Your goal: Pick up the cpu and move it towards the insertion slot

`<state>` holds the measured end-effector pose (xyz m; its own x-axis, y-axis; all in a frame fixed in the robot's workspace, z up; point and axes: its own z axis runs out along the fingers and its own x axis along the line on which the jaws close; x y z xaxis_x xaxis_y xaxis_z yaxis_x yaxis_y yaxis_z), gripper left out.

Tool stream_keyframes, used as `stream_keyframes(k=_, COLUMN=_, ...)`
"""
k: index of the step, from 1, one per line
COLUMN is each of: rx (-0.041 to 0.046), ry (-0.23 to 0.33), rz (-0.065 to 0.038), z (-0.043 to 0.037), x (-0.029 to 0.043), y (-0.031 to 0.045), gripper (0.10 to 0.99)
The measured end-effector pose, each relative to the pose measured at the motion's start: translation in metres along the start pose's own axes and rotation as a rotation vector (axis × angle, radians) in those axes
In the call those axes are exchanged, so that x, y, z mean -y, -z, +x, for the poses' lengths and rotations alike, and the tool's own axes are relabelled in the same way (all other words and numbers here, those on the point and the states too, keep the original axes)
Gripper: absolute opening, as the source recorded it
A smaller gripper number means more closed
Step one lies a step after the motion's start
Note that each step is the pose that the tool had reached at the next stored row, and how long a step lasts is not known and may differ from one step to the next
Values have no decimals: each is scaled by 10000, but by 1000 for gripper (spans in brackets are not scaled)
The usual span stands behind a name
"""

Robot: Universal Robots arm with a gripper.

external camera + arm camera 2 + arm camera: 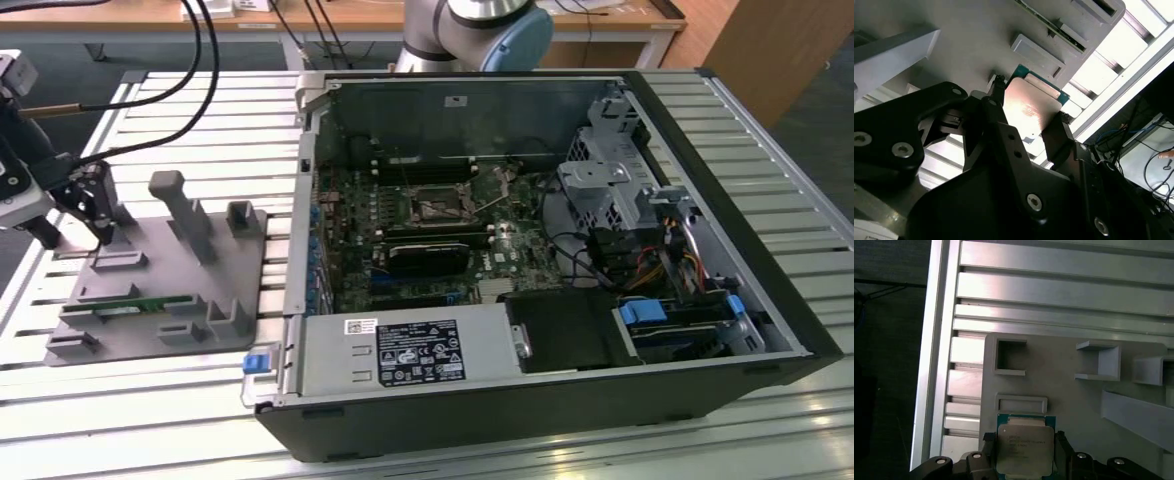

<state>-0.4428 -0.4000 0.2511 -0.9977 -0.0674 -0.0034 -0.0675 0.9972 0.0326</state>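
Observation:
The cpu (1023,449) is a small square chip with a silver face on a green board. In both wrist views it sits between my gripper's (1024,456) two black fingers (990,442), which press on its opposite edges. The second wrist view has the cpu (1030,107) held in the gripper (1029,102) just over the grey plastic tray (969,45). In the exterior view the gripper (76,225) hangs over the tray's far corner on the exterior view's left. The insertion slot (438,208), a square silver-framed socket, lies on the board inside the open computer case (534,260).
The grey tray (180,315) carries upright posts and a green memory stick (127,307). It rests on a slatted aluminium table (174,110). The case's black walls and drive cage (607,185) surround the board. Cables (200,60) hang above the tray.

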Motion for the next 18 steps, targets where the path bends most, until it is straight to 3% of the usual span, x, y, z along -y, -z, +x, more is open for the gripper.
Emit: stream_keyframes(k=18, rx=-1, ry=0, rz=1, z=-1, x=-6, y=147, gripper=549)
